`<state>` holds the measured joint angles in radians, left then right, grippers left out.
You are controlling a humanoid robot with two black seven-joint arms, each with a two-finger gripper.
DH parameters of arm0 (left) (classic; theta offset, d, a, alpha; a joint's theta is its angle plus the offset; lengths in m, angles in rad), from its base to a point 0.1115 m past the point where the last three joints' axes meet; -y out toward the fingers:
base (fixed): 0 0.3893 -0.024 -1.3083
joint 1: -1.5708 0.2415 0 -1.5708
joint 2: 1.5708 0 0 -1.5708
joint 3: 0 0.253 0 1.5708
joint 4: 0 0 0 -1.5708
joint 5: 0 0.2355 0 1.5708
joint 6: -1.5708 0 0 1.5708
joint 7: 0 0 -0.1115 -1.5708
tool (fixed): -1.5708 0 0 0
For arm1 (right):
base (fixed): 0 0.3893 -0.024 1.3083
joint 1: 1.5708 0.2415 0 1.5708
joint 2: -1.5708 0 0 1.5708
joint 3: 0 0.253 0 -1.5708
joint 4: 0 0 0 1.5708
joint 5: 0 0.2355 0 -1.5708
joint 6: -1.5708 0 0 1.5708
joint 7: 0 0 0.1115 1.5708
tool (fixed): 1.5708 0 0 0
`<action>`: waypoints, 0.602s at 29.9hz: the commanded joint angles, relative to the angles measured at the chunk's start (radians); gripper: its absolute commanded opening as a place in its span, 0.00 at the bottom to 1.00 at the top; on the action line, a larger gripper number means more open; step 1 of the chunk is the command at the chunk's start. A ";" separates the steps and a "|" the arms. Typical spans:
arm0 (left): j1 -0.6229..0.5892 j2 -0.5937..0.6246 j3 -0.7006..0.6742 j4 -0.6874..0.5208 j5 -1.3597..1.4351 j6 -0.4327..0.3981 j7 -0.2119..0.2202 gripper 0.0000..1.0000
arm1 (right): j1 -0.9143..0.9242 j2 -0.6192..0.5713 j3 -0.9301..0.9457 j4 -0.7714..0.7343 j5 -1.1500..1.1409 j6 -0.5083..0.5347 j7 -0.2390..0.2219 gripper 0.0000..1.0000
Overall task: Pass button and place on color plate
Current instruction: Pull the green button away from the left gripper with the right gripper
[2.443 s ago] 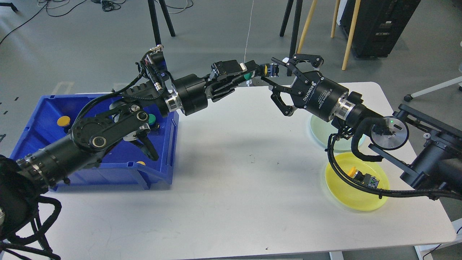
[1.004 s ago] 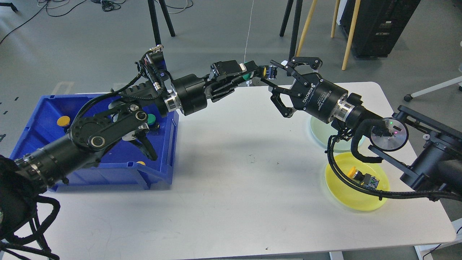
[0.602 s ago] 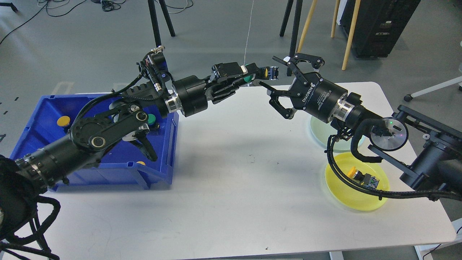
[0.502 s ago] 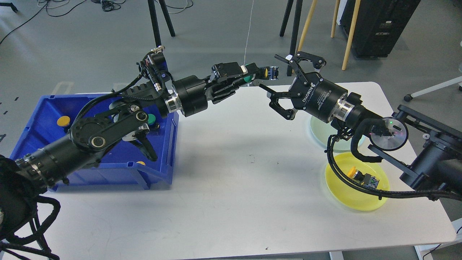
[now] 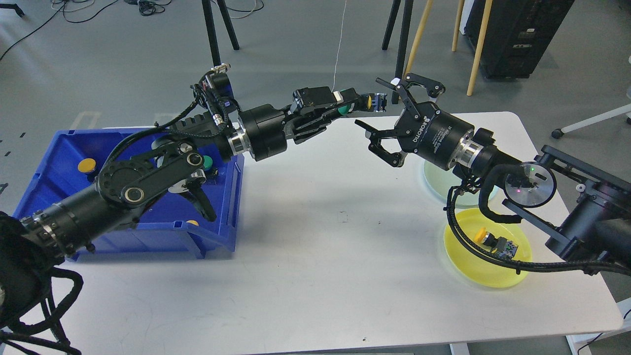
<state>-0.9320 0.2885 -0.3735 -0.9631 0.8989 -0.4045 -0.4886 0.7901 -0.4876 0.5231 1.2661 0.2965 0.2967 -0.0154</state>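
My left gripper (image 5: 364, 102) reaches out over the table's far edge, shut on a button (image 5: 375, 102) with a green cap and a blue back end that points right. The green cap shows further back between its fingers. My right gripper (image 5: 369, 102) faces it, open. One finger (image 5: 385, 83) stands above the button and one (image 5: 362, 124) below, and neither visibly touches it. A yellow plate (image 5: 468, 276) at the right front holds a yellow-capped button (image 5: 489, 239). A pale green plate (image 5: 436, 183) lies behind it, partly hidden by my right arm.
A blue bin (image 5: 224, 231) at the left holds a yellow button (image 5: 87, 165) and a green button (image 5: 207, 161), with others hidden under my left arm. The white table (image 5: 315, 236) ends just behind the grippers. Chair and stand legs stand on the floor beyond.
My left gripper has held the button almost in place. My right gripper has hardly moved and its open fingers still bracket the button's blue end.
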 commanded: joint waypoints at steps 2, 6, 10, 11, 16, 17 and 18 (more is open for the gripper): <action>0.001 0.000 0.002 -0.002 0.000 0.000 0.000 0.09 | 0.001 0.011 -0.002 -0.001 0.000 0.001 0.000 0.55; 0.001 0.000 0.007 0.000 0.000 0.000 0.000 0.09 | 0.006 0.020 -0.003 -0.001 -0.025 0.004 0.002 0.28; 0.001 0.000 0.008 0.000 0.002 0.000 0.000 0.10 | 0.011 0.027 -0.003 -0.001 -0.049 0.005 0.003 0.08; 0.002 0.000 0.008 -0.002 0.002 0.000 0.000 0.10 | 0.011 0.029 -0.003 0.001 -0.051 0.007 0.003 0.06; 0.002 0.000 0.008 0.000 0.002 0.003 0.000 0.10 | 0.011 0.029 -0.002 -0.001 -0.051 0.004 0.003 0.01; 0.002 0.000 0.008 0.000 0.002 0.003 0.000 0.11 | 0.009 0.029 0.000 -0.001 -0.051 0.002 0.003 0.01; 0.004 0.000 0.007 0.000 0.002 0.007 0.000 0.13 | 0.008 0.027 0.000 -0.001 -0.051 0.002 0.003 0.01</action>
<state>-0.9297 0.2885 -0.3652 -0.9639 0.9001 -0.4026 -0.4892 0.8001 -0.4590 0.5205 1.2651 0.2456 0.3008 -0.0126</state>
